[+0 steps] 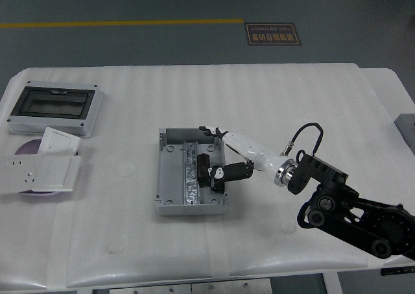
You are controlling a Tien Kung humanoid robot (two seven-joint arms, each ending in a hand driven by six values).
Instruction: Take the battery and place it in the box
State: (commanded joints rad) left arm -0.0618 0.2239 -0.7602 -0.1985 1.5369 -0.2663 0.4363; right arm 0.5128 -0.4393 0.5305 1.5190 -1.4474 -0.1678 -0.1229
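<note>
My right hand point(217, 171) hung inside the box point(170, 206), its grip state unclear, beside a dark shape point(204, 167); I couldn't make out which thing, if any, was the battery.

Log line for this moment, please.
phase: placing | right hand: inside box, grip state unclear | battery: not discernible | left arm: out of view
</note>
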